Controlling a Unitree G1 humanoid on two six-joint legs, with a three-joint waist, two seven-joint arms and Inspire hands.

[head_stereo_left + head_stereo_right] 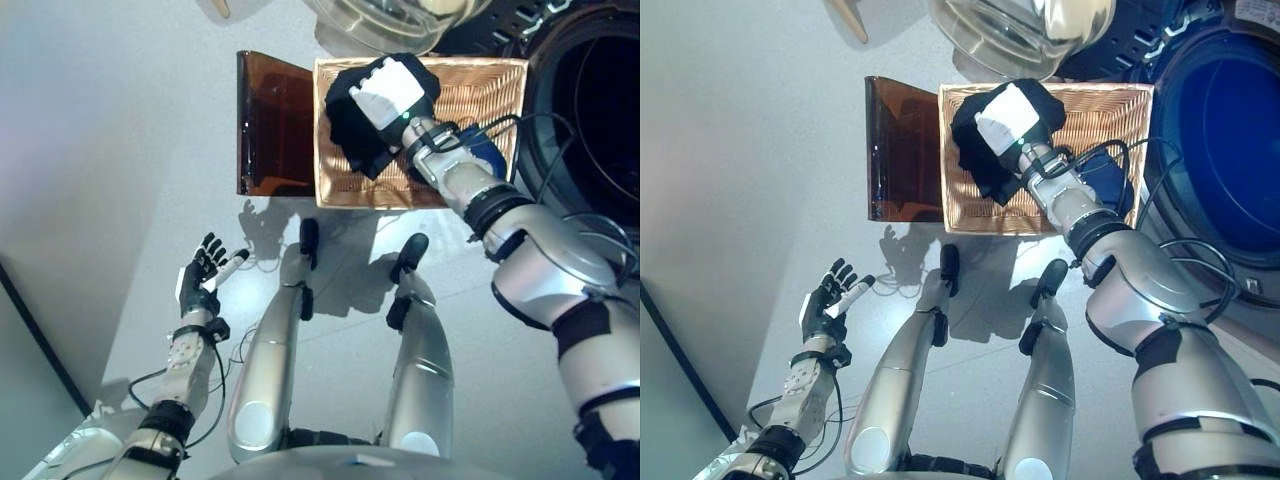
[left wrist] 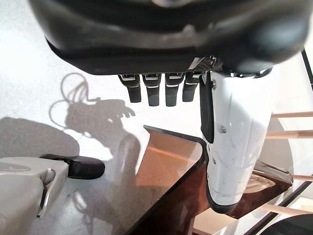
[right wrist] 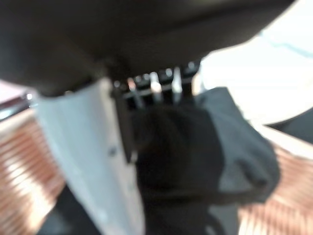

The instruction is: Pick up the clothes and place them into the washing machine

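Here, a bundle of black cloth (image 1: 350,125) sits over the left half of the rectangular woven wicker basket (image 1: 480,85), bunched under the right hand (image 1: 392,95). That hand's fingers are spread open over the dark fabric, as the right wrist view shows. A bit of blue cloth (image 1: 1110,178) peeks from the basket beside the right forearm. A translucent brown plastic bin (image 1: 272,125) stands touching the basket's left side on the pale floor (image 1: 120,150). The washing machine's dark round drum opening (image 1: 1225,150) lies just right of the basket. The left hand (image 1: 203,275) hangs low near the floor, fingers straight and spread, holding nothing.
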